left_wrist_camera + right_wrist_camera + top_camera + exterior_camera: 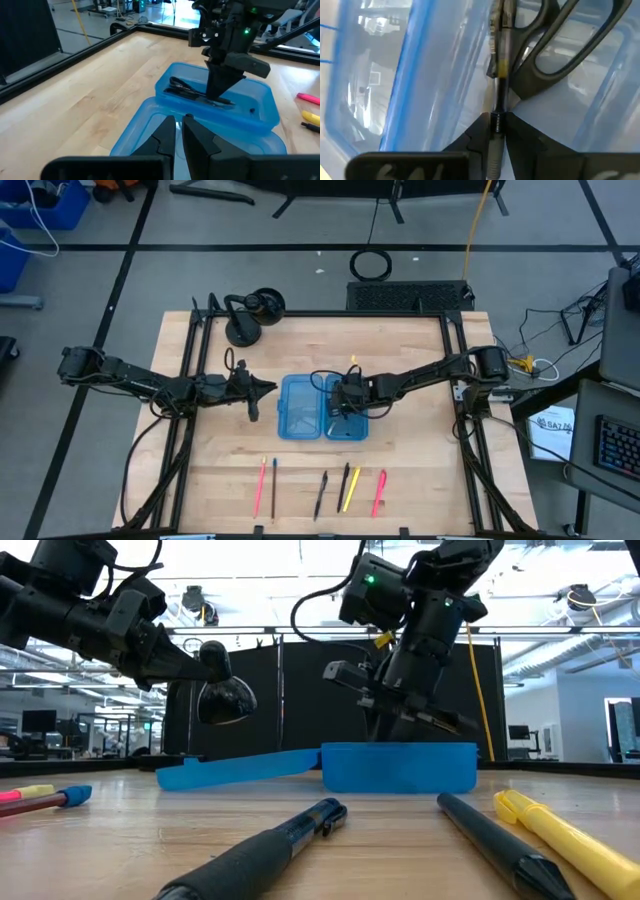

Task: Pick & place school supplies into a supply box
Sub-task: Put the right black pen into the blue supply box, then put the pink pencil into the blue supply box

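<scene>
The wooden table (400, 460) spreads under me, black rails along its edges. At its middle lies the supply box (322, 406), both blue halves open flat. From table height only its raised wall and the flatter lid show. My left wrist camera looks down into the deep half and finds the black-handled scissors (182, 86) lying inside.

My right gripper (496, 122) is down in that half, over the box's right side from above. Only its own camera shows the grip: fingers pinched narrow on a thin dark pen (499, 75) with a yellow band, right beside the scissor handles.

My left gripper (179, 131) hovers just left of the lid half, near the box's left edge from above, fingertips drawn close with just a slit between, holding nothing.

Along the near edge waits a row: a pink pen (260, 480), a dark pencil (273, 486), a black pen (321, 493), another black one (342, 485), a yellow highlighter (351, 489), a pink marker (379, 491). A black desk lamp (247, 315) sits at the far left corner.
</scene>
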{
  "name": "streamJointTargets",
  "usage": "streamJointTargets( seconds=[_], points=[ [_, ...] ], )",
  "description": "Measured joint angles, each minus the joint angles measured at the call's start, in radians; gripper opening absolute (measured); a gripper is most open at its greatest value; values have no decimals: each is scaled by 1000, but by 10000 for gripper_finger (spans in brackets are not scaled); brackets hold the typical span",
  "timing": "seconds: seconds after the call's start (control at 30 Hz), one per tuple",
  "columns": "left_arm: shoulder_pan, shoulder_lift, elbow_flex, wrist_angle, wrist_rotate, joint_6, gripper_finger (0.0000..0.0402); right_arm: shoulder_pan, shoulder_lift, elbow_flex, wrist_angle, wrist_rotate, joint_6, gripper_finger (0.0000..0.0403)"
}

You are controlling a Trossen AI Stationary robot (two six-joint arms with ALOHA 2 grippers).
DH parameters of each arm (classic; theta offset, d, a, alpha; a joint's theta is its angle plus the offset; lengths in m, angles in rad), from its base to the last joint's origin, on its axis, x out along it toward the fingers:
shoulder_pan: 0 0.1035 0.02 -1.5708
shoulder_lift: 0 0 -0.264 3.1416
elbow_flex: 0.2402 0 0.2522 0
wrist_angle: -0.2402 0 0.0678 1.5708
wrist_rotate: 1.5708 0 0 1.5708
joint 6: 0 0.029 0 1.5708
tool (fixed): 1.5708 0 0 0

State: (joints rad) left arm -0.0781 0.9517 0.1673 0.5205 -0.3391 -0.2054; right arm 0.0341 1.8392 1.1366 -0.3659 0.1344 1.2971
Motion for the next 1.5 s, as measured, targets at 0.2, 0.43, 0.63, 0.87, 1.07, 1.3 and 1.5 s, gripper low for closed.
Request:
streamJointTargets(
  seconds=[0.2,0.43,0.63,0.87,1.07,1.3,1.5],
  points=[
    [0,0,0,6,1,-14,35,0,-14,-1,-3,21,-12,89],
    [-1,0,0,7,1,-14,35,4,-83,-1,-19,48,-43,100],
    [-1,0,0,6,1,-10,35,7,-257,-1,-19,100,-216,100],
    [-1,0,0,6,1,-10,35,89,-639,-8,-130,452,-611,89],
    [-1,0,0,6,-2,-11,35,175,-894,-173,-55,463,-780,76],
    [-1,0,0,7,-9,-8,35,227,-1051,-506,254,338,-1078,12],
    [-1,0,0,8,-20,8,35,228,-1117,-700,500,306,-1163,4]
  ],
)
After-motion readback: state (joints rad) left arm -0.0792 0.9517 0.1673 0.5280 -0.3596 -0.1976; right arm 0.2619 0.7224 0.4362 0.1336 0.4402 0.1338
